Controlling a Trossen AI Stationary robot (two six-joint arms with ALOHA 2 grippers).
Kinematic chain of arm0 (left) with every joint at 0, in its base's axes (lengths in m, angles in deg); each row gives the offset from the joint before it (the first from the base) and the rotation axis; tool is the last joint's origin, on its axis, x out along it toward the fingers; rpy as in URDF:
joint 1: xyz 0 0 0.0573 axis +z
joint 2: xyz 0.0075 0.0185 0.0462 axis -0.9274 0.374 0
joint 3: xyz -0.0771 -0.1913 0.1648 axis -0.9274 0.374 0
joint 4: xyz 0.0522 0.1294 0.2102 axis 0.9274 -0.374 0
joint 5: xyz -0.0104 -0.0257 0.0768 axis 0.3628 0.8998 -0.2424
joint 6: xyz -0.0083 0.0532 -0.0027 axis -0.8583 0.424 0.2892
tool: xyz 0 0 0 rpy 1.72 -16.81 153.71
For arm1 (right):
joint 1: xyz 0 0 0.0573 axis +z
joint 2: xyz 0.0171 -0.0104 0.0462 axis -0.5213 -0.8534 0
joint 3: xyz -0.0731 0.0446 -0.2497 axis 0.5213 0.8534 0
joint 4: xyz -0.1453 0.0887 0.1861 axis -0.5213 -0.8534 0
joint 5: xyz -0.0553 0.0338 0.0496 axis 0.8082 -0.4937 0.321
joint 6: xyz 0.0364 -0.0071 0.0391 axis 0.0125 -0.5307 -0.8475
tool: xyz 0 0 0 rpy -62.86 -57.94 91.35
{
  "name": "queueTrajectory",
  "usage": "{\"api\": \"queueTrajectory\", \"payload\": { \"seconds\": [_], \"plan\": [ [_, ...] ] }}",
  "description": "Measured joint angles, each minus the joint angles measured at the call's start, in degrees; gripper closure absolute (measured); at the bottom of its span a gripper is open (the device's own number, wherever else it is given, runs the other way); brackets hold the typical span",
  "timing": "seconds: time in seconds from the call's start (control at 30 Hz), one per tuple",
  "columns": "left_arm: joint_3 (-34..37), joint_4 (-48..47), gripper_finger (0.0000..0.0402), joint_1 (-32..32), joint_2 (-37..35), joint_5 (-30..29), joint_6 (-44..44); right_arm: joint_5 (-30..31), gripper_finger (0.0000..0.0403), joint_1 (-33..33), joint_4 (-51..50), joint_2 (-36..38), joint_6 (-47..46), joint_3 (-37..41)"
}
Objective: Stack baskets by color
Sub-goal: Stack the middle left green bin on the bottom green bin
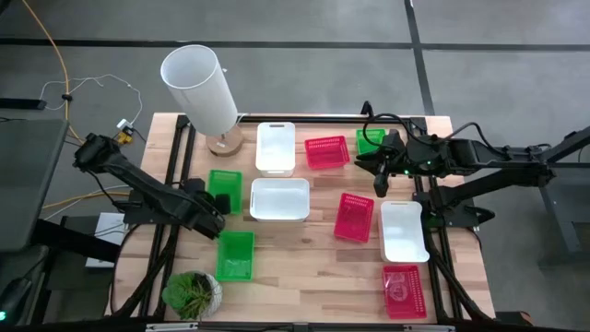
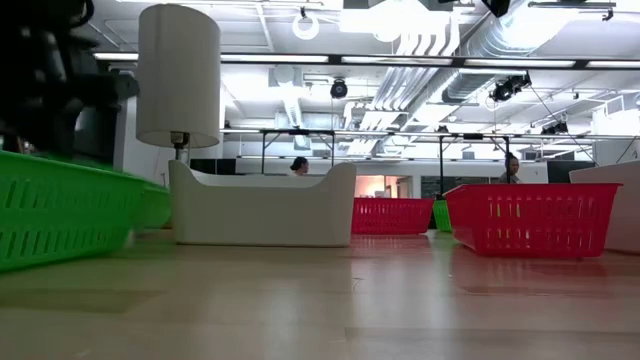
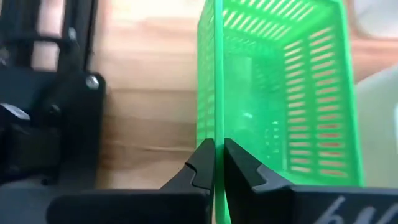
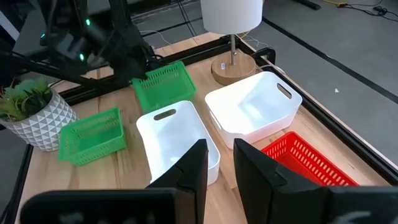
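Observation:
Three green baskets show: one (image 1: 224, 187) at the left under my left gripper (image 1: 219, 203), one (image 1: 235, 255) nearer the front edge, and one (image 1: 371, 140) at the far right under the right arm. My left gripper (image 3: 217, 155) is shut on the first. Three white baskets (image 1: 276, 148), (image 1: 279, 199), (image 1: 404, 231) and three red ones (image 1: 326, 152), (image 1: 354, 217), (image 1: 404, 290) stand on their bottoms on the table. My right gripper (image 4: 221, 162) hangs open above the table's right half, holding nothing. My left gripper pinches one side wall of the green basket at its rim (image 3: 217, 127), one finger inside the basket and one outside. The fingers slant down from above and lie along that wall. Whether the basket's bottom is off the table, I cannot tell.
A tall white lamp (image 1: 203, 88) stands at the far left, close behind the held basket. A potted plant (image 1: 192, 293) sits at the near left corner. Bare wood (image 1: 313, 267) shows between the near green basket and the near red one.

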Motion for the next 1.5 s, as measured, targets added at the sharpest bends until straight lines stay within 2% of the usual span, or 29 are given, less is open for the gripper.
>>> {"api": "queueTrajectory", "payload": {
  "seconds": [0.1,0.23,0.33,0.43,0.63,0.83,0.9,0.97,1.13,1.23,1.5],
  "plan": [
    [-4.07,-3.9,0.04,0.0,-3.46,-2.34,2.97,-0.02,0.0336,0.0,-0.01,0.0,0.0,0.0],
    [-12.16,-6.77,0.0401,0.0,-6.91,-3.62,12.42,-0.04,0.0336,-0.01,-0.01,0.0,-0.11,0.0],
    [-19.25,-6.76,0.0401,-0.56,-7.26,-2.99,18.57,-0.04,0.0336,-0.01,-0.33,-0.02,-0.13,0.0],
    [-25.64,-6.1,0.0401,-3.59,-4.92,-2.87,19.97,-0.04,0.0336,-0.02,-0.54,-0.02,-0.13,0.0],
    [-35.09,-6.75,0.0401,-12.51,6.44,-2.35,11.18,-0.04,0.0336,0.0,-1.21,-0.02,-0.1,0.0],
    [-41.34,-10.6,0.0401,-21.96,17.87,1.7,-5.21,-0.04,0.0336,-0.02,-1.37,-0.02,0.02,0.0],
    [-42.6,-11.03,0.0401,-23.83,20.99,4.64,-6.68,-0.04,0.0336,-0.02,-1.37,0.0,0.05,0.0],
    [-43.9,-11.24,0.0401,-24.46,23.79,6.9,-7.33,-0.04,0.0336,0.0,-1.37,-0.02,0.33,0.0],
    [-46.9,-11.5,0.0401,-24.03,29.94,6.72,-7.4,-0.02,0.0336,-0.01,-1.38,-0.02,0.48,0.0],
    [-47.0,-11.84,0.0401,-23.85,31.42,8.66,-7.56,-0.03,0.0336,-0.01,-1.4,-0.01,0.28,0.0],
    [-47.0,-13.9,0.0401,-22.82,33.34,9.32,-7.59,-0.02,0.0336,0.0,-1.37,-0.01,0.27,0.0]
  ]
}}
